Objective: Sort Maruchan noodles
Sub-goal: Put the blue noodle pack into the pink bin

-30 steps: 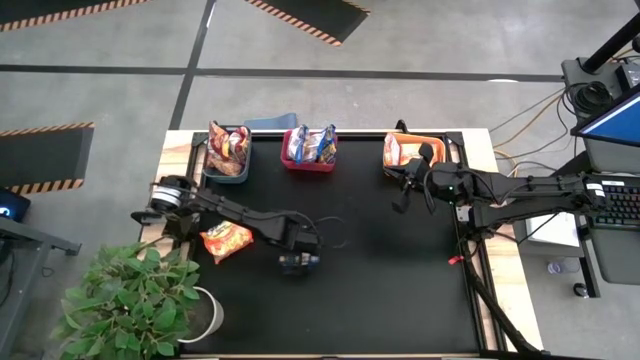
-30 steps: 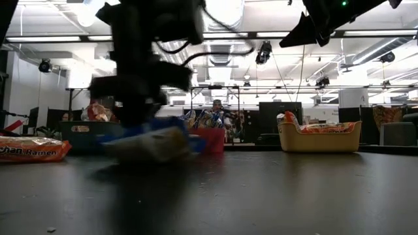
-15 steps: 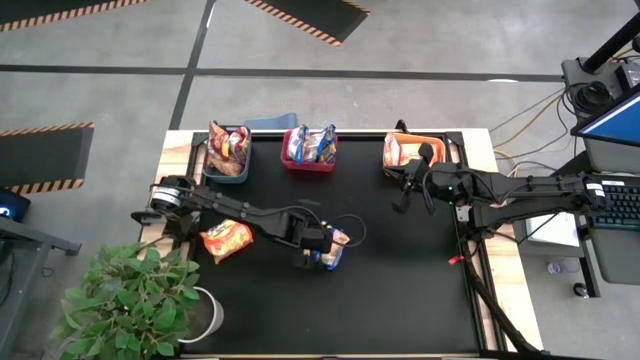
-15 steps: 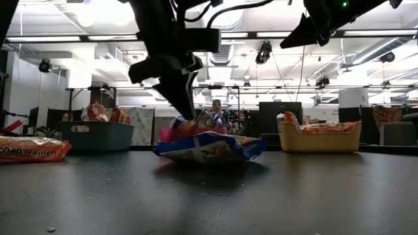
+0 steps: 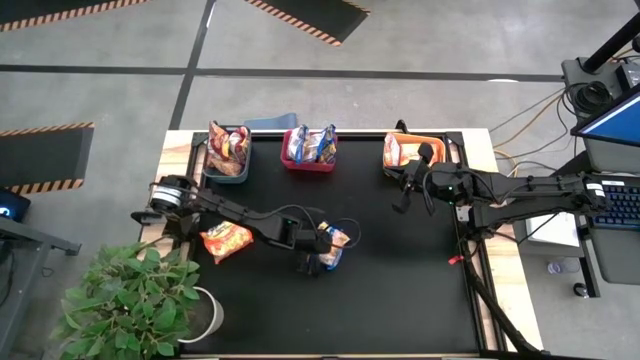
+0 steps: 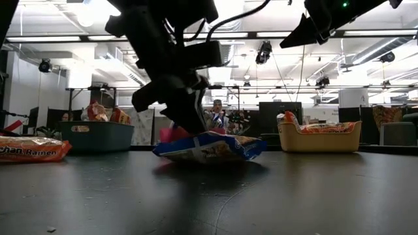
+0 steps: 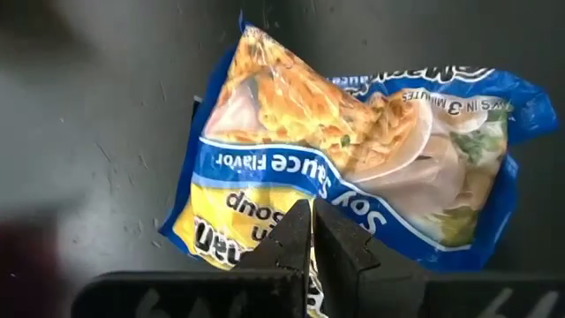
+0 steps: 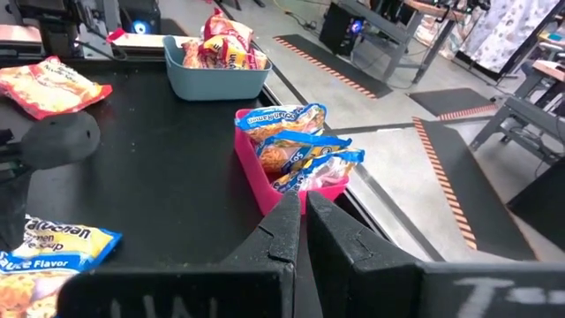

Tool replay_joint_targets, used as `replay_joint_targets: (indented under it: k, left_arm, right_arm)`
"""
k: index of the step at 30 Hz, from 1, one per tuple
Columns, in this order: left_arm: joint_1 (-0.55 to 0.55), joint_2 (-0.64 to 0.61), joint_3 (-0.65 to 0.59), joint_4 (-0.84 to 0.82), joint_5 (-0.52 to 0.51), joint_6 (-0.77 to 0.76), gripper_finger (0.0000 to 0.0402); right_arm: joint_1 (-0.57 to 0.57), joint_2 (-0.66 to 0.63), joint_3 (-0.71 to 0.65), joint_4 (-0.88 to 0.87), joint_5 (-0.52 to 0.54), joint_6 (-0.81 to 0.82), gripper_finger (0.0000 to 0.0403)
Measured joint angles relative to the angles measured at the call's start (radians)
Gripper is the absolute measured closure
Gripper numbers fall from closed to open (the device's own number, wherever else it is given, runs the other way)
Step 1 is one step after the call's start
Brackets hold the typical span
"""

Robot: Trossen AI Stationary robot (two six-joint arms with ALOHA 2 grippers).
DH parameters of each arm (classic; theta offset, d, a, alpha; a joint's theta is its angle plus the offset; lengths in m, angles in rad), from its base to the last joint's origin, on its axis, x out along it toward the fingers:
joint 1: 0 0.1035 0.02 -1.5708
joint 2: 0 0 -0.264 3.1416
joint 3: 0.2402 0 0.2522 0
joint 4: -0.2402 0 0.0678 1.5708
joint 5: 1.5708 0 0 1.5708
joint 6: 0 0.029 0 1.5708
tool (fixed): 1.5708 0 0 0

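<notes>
Centrally, left gripper (image 5: 322, 252) pinching edge of blue-and-yellow noodle packet (image 5: 333, 247) lying on black mat (image 5: 400, 290); right gripper (image 5: 402, 195) hanging closed, empty, near orange bin (image 5: 445, 150)

The high view looks straight down on the table (image 5: 400, 290). The low view looks level across it into the room. The left wrist view sits close above the blue packet (image 7: 353, 150), shared with the others. The right wrist view faces the red bin (image 8: 291, 190).
</notes>
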Motion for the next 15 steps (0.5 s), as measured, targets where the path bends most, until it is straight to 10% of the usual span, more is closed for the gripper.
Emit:
replay_joint_targets:
  k: [15]
  left_arm:
    - [0.015,-0.020,-0.011,0.002,0.003,-0.005,0.0401]
  right_arm:
    - [0.000,0.000,0.000,0.000,0.000,-0.008,0.0390]
